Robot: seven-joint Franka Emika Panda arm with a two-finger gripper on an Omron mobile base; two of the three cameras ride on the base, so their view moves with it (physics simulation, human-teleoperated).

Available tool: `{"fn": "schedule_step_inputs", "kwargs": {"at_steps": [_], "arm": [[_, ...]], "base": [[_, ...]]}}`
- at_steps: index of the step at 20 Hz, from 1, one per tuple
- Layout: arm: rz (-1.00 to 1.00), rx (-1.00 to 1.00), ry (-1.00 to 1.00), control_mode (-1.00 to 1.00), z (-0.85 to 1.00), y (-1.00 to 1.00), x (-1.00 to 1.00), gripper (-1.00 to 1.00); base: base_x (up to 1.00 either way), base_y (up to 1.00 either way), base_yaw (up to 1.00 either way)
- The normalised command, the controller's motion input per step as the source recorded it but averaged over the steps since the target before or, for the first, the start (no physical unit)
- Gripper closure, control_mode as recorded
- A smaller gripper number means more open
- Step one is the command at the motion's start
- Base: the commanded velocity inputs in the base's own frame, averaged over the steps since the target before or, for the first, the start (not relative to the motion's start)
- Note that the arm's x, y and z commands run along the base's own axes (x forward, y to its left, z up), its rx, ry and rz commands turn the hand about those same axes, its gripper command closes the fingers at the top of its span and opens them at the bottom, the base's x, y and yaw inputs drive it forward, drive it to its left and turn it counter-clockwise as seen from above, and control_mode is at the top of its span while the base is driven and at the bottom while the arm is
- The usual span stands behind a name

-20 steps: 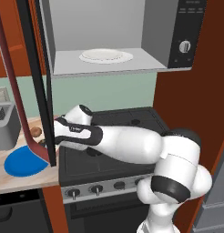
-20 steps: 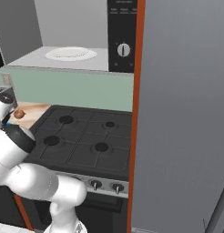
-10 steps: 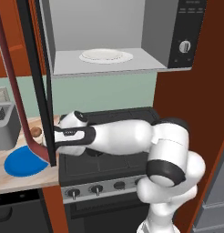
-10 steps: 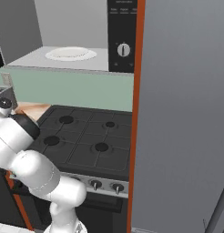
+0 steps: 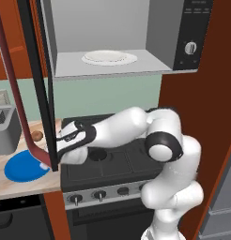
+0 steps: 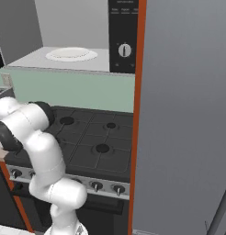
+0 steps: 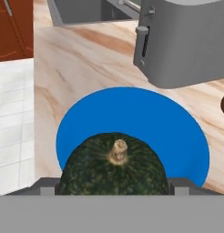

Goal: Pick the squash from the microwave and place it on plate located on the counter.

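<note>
The squash [image 7: 114,164], dark green with a tan stem, sits between my fingers in the hand view, and my gripper [image 7: 112,187] is shut on it. Right beneath and beyond it lies the blue plate [image 7: 132,123] on the tan counter [image 7: 77,59]. From the left base view the plate [image 5: 23,166] is at the counter's [image 5: 21,186] front, partly behind the open microwave door's frame [image 5: 40,84]. My arm [image 5: 122,129] reaches left over the stove to that spot, and the door frame hides the fingers. The microwave [image 5: 112,42] stands open with just its white turntable disc [image 5: 109,57] inside.
A grey toaster [image 7: 186,41] stands just past the plate, and a small brown egg-shaped object [image 5: 37,136] lies beside it. The black stovetop [image 6: 96,137] is under my arm. The open door's lower corner [image 5: 50,165] hangs close to my hand.
My hand has moved a little lower and further left, down toward the plate, still holding the squash. The elbow has swung left with it.
</note>
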Motion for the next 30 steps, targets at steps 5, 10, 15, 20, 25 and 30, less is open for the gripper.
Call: {"fn": "schedule_step_inputs", "kwargs": {"at_steps": [5, 10, 15, 20, 25, 30], "arm": [[0.00, -0.02, 0.02, -1.00, -0.22, 0.21, 0.17, 1.00], [0.00, 0.00, 0.03, -1.00, -0.05, 0.18, 0.10, 1.00], [0.00, 0.00, 0.00, -1.00, -0.01, 0.18, 0.06, 1.00], [-0.01, 0.00, 0.00, -1.00, 0.00, 0.16, 0.14, 1.00], [-0.01, 0.00, 0.00, -1.00, 0.00, 0.18, 0.23, 1.00], [0.00, -0.01, 0.00, -1.00, -0.02, 0.28, 0.08, -1.00]], "base": [[0.00, 0.00, 0.00], [0.00, 0.00, 0.00], [0.00, 0.00, 0.00], [0.00, 0.00, 0.00], [0.00, 0.00, 0.00], [0.00, 0.00, 0.00]]}}
